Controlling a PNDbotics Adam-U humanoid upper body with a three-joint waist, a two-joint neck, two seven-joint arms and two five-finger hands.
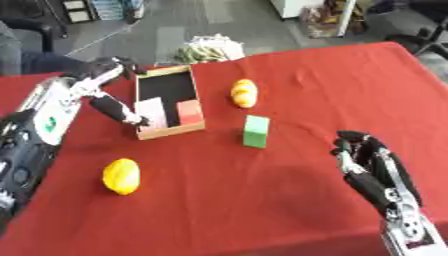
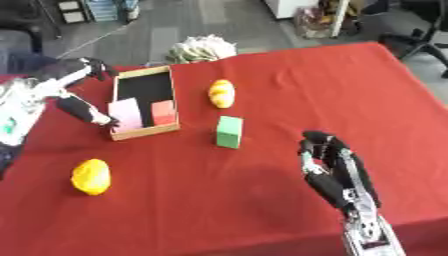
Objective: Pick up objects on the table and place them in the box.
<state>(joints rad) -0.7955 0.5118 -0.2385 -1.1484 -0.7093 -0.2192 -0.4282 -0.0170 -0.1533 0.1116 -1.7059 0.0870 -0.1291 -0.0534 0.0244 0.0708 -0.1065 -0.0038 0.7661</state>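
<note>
The left hand is raised at the left wall of the wooden box, its arm coming in from the lower left and bending upward. The hand is spread open: one finger reaches up past the box's far left corner, while the thumb angles down along the outside of the left wall, its tip at the near left corner beside the pink block. It grips nothing.

The box sits on the red surface, left of centre, its long side running away from the camera. Inside, the far half shows a dark bottom; in the near half the pink block lies at the left and a red block just beside it at the right.

Outside the box, three things lie on the surface. An orange-yellow oval object rests to the right of the box, near it but apart. A green block stands upright nearer the camera, below that oval object. A yellow lemon-like object lies alone at the near left, well apart from the box.

The right hand shows at the lower right, forearm rising from the bottom edge, fingers pointing up and relaxed, slightly bent, holding nothing and well apart from the green block.

A pale bundle lies at the surface's far edge.
</note>
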